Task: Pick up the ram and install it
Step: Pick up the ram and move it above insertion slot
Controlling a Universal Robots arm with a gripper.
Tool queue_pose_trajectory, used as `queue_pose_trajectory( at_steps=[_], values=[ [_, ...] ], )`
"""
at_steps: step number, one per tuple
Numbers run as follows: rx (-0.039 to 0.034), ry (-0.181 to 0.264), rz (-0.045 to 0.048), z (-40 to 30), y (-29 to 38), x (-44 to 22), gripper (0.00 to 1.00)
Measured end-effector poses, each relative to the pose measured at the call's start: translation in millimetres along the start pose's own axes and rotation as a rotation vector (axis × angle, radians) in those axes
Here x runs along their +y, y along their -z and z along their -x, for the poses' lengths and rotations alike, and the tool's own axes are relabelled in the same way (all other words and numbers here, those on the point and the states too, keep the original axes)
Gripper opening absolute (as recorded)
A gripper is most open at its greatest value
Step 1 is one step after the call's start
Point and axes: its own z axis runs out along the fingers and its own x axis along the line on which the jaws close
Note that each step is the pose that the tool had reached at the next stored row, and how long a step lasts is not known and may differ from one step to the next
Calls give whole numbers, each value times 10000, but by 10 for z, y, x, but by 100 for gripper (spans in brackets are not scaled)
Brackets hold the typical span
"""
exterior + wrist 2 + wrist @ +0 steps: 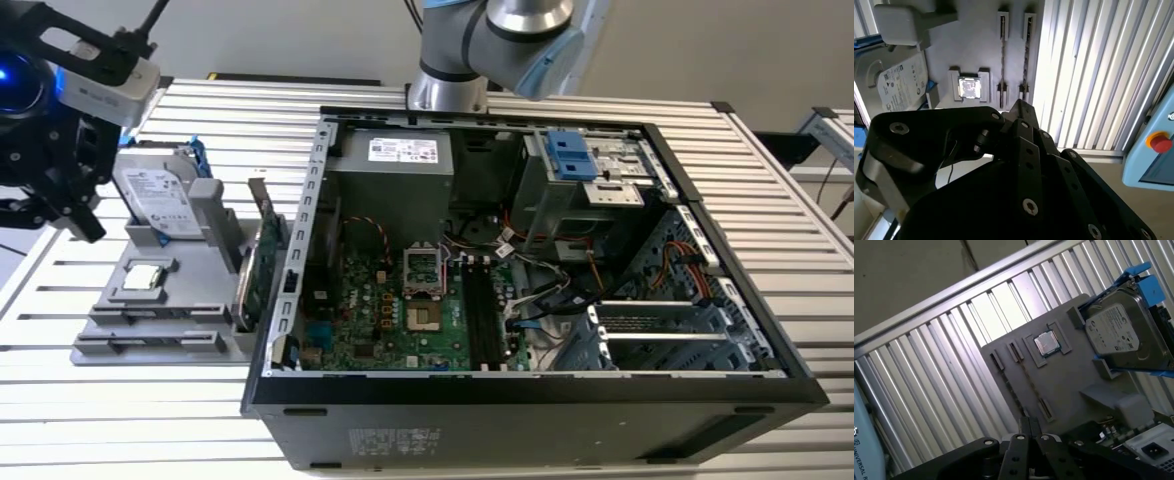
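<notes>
My end effector (1021, 107) hangs fingertips-down over the gray holder (974, 45) on the slatted surface (1094, 75), fingers pressed together. The ram (1025, 55) stands on edge in a slot just below my fingertips.

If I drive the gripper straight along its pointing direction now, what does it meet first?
Probably the ram, standing on edge in the grey holder: the gripper points down at it with nothing between. A second thin strip stands alongside, and depth leaves unclear which it meets.
</notes>
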Motion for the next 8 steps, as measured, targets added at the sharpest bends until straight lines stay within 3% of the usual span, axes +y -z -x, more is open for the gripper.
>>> queue_pose_trajectory(
  at_steps=[3,8],
  values=[
    [-25,252,-58,0,-2,-1,0],
    [-16,789,-77,-1,0,0,0]
  ],
)
